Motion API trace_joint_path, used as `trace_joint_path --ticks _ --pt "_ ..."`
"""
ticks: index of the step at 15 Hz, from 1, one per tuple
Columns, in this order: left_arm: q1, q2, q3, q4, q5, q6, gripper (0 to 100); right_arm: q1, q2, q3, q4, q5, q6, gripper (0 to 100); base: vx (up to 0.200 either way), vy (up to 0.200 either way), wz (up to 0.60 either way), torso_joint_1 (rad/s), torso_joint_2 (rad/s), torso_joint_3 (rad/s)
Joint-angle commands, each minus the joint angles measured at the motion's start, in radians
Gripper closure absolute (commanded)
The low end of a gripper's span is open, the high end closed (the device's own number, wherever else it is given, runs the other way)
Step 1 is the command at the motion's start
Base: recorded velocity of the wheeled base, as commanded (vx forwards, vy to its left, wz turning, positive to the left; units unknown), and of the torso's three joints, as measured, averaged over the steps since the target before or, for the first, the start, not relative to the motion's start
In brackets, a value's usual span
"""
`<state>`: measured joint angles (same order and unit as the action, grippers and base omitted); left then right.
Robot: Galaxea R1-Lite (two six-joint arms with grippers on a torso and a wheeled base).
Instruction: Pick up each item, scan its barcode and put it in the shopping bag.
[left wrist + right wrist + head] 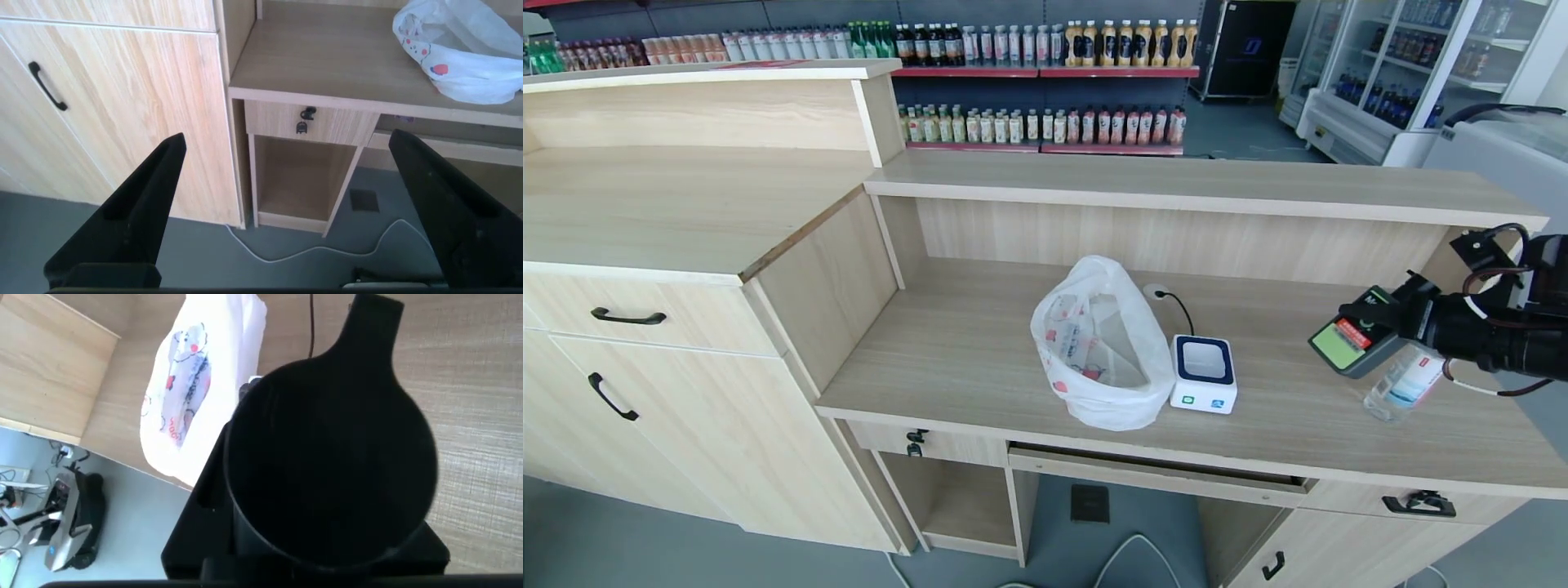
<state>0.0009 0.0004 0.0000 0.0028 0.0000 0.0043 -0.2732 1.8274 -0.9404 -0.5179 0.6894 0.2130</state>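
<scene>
a dark, green-labelled package (pixel 1339 343) is pinched in the right gripper (pixel 1376 327) above the counter (pixel 980 343), right of the scanner (pixel 1205 371) (presumably for scanning before bagging); the left gripper (pixel 288 139) is held spread, idle.

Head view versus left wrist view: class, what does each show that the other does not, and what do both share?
Head view alone: the scanner beside the bag, the water bottle on the counter, and the right gripper holding a dark item with a green label off the counter. Left wrist view alone: the left gripper, its fingers wide apart, held higher than the counter top, in front of it. Both: the shopping bag, the counter and the key in the drawer lock.
</scene>
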Motion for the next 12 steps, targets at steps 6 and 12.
trace_joint_path --ticks 6,12 --pt "0.001 0.0 0.0 0.0 0.0 0.0 0 0.026 0.098 -0.11 -0.005 0.001 0.031 100 0.0 0.0 0.0 0.0 0.0 0.0" --pt "0.001 0.0 0.0 0.0 0.0 0.0 0 0.068 0.122 -0.133 -0.007 -0.001 0.031 100 0.0 0.0 0.0 0.0 0.0 0.0"
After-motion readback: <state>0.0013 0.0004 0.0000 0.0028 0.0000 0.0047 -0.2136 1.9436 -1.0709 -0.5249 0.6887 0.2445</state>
